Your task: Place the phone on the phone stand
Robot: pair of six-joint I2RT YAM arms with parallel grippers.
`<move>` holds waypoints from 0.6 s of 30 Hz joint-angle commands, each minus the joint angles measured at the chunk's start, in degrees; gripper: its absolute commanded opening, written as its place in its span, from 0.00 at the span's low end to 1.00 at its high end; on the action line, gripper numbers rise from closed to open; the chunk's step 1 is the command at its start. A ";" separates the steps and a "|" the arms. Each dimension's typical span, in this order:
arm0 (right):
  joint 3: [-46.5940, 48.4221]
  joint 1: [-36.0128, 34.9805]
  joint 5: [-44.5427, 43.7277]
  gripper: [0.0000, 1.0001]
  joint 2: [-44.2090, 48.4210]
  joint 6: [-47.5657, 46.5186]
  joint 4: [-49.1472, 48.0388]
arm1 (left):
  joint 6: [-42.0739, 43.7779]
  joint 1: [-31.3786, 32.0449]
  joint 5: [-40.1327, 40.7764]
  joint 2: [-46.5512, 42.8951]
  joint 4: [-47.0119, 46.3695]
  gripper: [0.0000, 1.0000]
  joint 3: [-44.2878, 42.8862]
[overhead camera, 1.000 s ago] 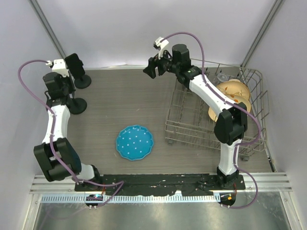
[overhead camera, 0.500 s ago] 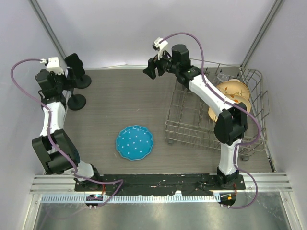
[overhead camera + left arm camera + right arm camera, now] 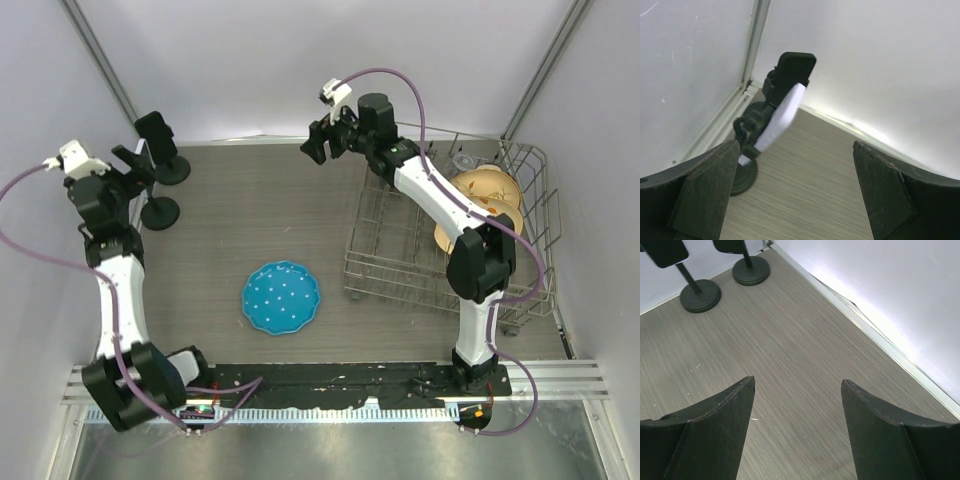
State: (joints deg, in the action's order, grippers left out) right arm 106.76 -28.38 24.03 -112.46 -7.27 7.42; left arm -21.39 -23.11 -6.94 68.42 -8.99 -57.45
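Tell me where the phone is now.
Top view, far-left corner: the phone sits on the front phone stand, just right of the open left gripper, which is clear of it.

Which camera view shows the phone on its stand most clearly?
The left wrist view: the phone is close and central, tilted in its stand. The top external view shows it small, from above; the right wrist view cuts it off at the top edge.

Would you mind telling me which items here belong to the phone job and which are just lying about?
Job: phone, phone stand.
Lying about: spare stand, blue plate, dish rack, wooden dishes.
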 commanded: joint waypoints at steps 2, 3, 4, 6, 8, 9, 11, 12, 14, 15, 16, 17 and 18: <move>-0.67 0.17 -10.47 0.75 7.60 2.86 -0.30 | -10.70 2.98 -0.61 -10.48 -3.57 1.00 10.94; -1.63 0.17 -11.63 0.76 8.66 3.39 -0.39 | -8.87 4.03 -1.32 -11.46 -5.84 1.00 12.17; -2.08 0.17 -13.29 0.76 10.41 4.01 -0.39 | -7.46 6.91 -3.41 -12.17 -7.34 1.00 14.36; -3.48 0.17 -18.55 0.81 12.70 6.56 -0.39 | -1.60 10.61 -5.97 -13.84 -11.37 1.00 15.96; -4.36 0.17 -21.03 0.82 15.94 7.18 -0.04 | 2.47 17.55 -7.64 -14.72 -12.10 1.00 16.93; -4.98 0.17 -23.57 0.83 17.00 9.44 0.22 | 3.88 19.49 -8.87 -14.81 -12.80 1.00 17.02; -5.33 0.17 -27.53 0.83 20.25 12.00 1.80 | 3.55 22.58 -15.25 -14.81 -13.24 0.98 16.32; -6.47 0.08 -29.55 0.83 21.75 14.45 2.59 | 3.81 25.28 -16.86 -14.98 -13.50 0.99 15.88; -9.10 -0.70 -32.11 0.83 25.17 16.31 3.65 | 4.77 29.52 -19.07 -15.95 -13.07 0.99 15.53; -12.68 -0.88 -33.16 0.83 30.06 17.10 3.65 | 5.21 30.40 -22.56 -17.43 -12.98 0.99 15.53; -14.98 -1.23 -34.83 0.83 32.63 17.89 2.87 | 5.65 31.80 -23.81 -18.32 -12.63 0.99 15.70; -17.61 -1.32 -35.54 0.84 36.14 18.60 1.82 | 6.61 32.42 -24.26 -19.72 -12.28 1.00 15.96; -23.21 -1.41 -35.98 0.84 42.79 19.21 0.76 | 7.32 33.21 -23.65 -21.04 -11.84 1.00 16.49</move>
State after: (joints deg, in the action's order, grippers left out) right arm 92.64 -28.75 -5.19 -83.33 6.81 10.46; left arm -18.39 7.46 -24.27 52.71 -16.99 -39.92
